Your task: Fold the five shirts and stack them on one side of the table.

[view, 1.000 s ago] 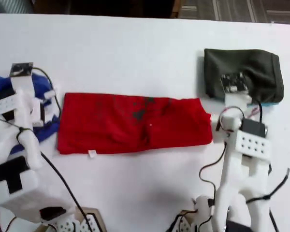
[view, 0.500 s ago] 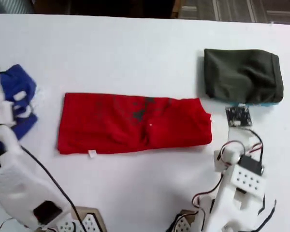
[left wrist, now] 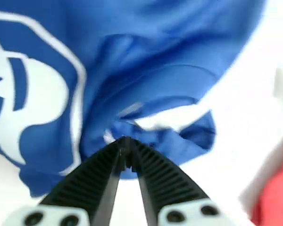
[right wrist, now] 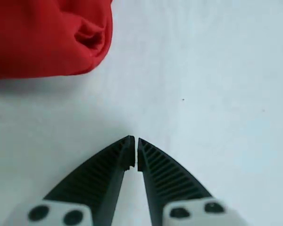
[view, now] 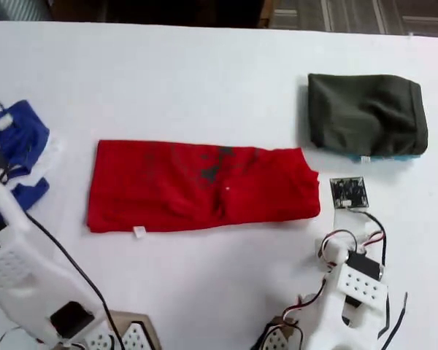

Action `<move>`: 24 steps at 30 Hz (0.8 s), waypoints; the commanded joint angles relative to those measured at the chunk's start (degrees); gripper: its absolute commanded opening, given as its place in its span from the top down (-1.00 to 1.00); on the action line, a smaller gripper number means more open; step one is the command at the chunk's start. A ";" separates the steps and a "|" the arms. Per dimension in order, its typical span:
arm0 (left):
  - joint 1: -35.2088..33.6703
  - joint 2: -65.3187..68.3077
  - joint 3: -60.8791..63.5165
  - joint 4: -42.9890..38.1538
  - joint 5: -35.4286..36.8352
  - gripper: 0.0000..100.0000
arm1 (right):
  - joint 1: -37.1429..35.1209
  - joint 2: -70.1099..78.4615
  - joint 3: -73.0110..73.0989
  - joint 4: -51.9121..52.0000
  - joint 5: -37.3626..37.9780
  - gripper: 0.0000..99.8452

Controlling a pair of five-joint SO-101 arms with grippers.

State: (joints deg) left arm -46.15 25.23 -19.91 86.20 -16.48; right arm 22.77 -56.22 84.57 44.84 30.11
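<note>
Left gripper (left wrist: 125, 141) shuts its jaws on 1 bunched fold of the blue shirt (left wrist: 151, 70) at the table (view: 204, 73) edge, probably to drag it flat. Right gripper (right wrist: 135, 141) is closed and empty beside the half-folded red shirt (right wrist: 42, 37) — parked clear.

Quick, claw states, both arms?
Left claw: closed, pinching the blue shirt.
Right claw: closed, holding nothing.

A flat white table (view: 204, 80) spans the scene. Beyond its far edge lies a dark strip of room (view: 168, 10), with grey floor (view: 365, 13) at far right.
</note>
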 commanded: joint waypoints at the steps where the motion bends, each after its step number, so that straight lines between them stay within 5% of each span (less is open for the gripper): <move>1: 5.71 -0.35 -8.84 10.90 0.70 0.76 | 0.48 -1.54 -0.18 -0.92 0.44 0.96; 6: 13.10 -0.18 -8.22 14.42 0.70 0.50 | 0.48 -1.54 -0.18 -0.92 0.44 0.96; 24: 24.62 -0.18 11.30 -4.66 9.93 0.51 | 0.48 -1.27 -0.18 -0.92 0.35 0.96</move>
State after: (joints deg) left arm -21.89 25.41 -9.89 84.97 -7.43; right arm 22.77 -56.22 84.66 44.84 30.11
